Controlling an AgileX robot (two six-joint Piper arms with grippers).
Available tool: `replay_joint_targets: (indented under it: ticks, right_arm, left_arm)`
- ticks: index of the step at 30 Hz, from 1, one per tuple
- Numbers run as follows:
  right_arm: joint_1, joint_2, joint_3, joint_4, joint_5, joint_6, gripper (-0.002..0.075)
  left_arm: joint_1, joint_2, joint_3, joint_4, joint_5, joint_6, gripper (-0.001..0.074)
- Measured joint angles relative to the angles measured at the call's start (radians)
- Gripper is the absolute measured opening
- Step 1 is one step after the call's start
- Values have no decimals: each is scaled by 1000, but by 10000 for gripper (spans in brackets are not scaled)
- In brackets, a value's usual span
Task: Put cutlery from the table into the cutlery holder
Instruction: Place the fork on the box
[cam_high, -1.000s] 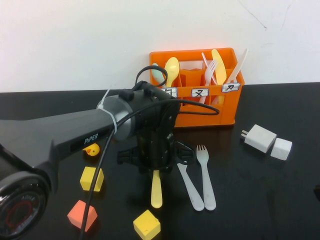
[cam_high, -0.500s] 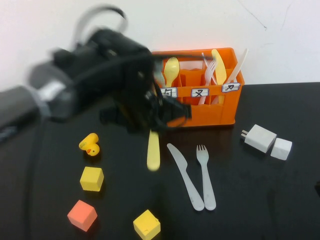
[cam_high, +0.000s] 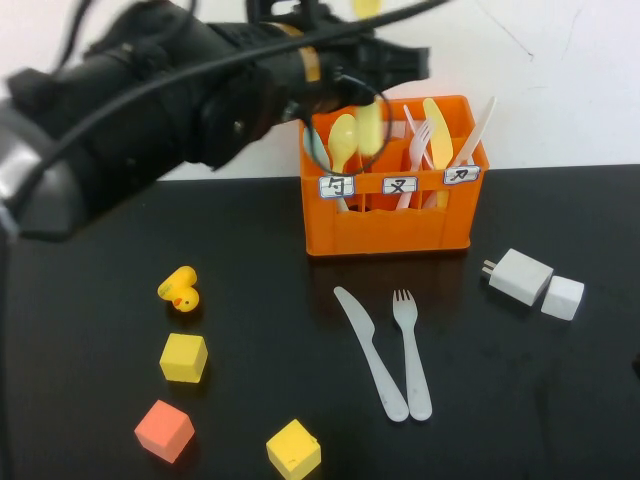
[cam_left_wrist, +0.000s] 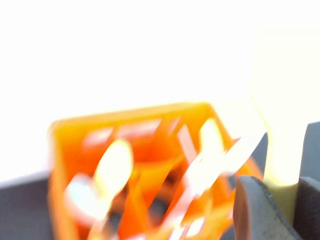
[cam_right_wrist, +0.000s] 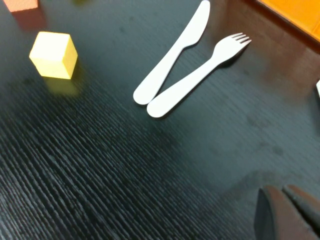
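My left gripper (cam_high: 352, 80) is raised above the orange cutlery holder (cam_high: 390, 225) and is shut on the pale yellow fork (cam_high: 368, 128), which hangs over the holder's left-middle part. In the left wrist view the fork (cam_left_wrist: 285, 110) sits pinched between the gripper's (cam_left_wrist: 282, 189) pads, with the holder (cam_left_wrist: 125, 175) blurred beyond it. The greyish-white knife (cam_high: 368, 350) and greyish-white fork (cam_high: 410, 350) lie side by side on the black table (cam_high: 520, 400) in front of the holder. My right gripper (cam_right_wrist: 281, 192) is shut and empty, well above the table near the knife (cam_right_wrist: 172, 55) and fork (cam_right_wrist: 200, 75).
The holder contains a yellow spoon (cam_high: 343, 140), a teal spoon, a pink fork (cam_high: 420, 135) and other pieces. A yellow duck (cam_high: 180, 290), two yellow cubes (cam_high: 184, 357) (cam_high: 293, 449) and a red cube (cam_high: 163, 430) lie at the front left. A white charger (cam_high: 520, 276) and a white block (cam_high: 562, 297) lie at the right.
My left gripper has lifted the pale yellow fork off the table and carried it up and back to above the holder. The knife and white fork have not moved.
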Motion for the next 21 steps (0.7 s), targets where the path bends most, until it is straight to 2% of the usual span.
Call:
replay_joint_targets:
  ticks: [8, 12, 16, 21]
  right_arm:
    - [0, 0, 0, 0, -8, -7, -2]
    - [0, 0, 0, 0, -10, -7, -2]
    - [0, 0, 0, 0, -10, -7, -2]
    - [0, 0, 0, 0, -10, -8, -2]
  left_arm:
    - [4, 124, 2, 64, -394, 1, 123]
    - [32, 208, 2, 96, -590, 65, 123]
    - [76, 260, 4, 106, -702, 89, 123]
    - [118, 278, 4, 109, -732, 93, 123]
